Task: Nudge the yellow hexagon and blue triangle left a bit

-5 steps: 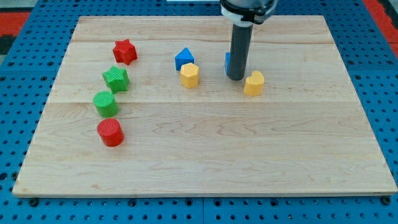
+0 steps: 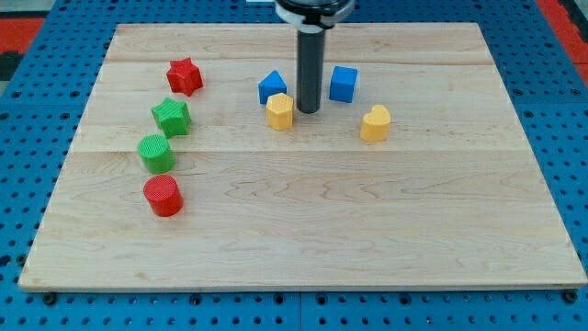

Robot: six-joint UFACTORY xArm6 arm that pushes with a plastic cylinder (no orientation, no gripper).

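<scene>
The yellow hexagon (image 2: 280, 111) sits near the board's upper middle, with the blue triangle (image 2: 272, 87) just above and slightly left of it. My tip (image 2: 309, 110) stands right beside the yellow hexagon's right side, very close or touching; I cannot tell which. The rod rises straight up to the view's top.
A blue cube (image 2: 344, 84) is right of the rod. A yellow heart-like block (image 2: 375, 123) lies further right and lower. At the left stand a red star (image 2: 185, 75), a green star-like block (image 2: 171, 117), a green cylinder (image 2: 157, 153) and a red cylinder (image 2: 163, 196).
My tip has moved left, from in front of the blue cube to beside the yellow hexagon. The blue cube now shows fully. No block has visibly moved.
</scene>
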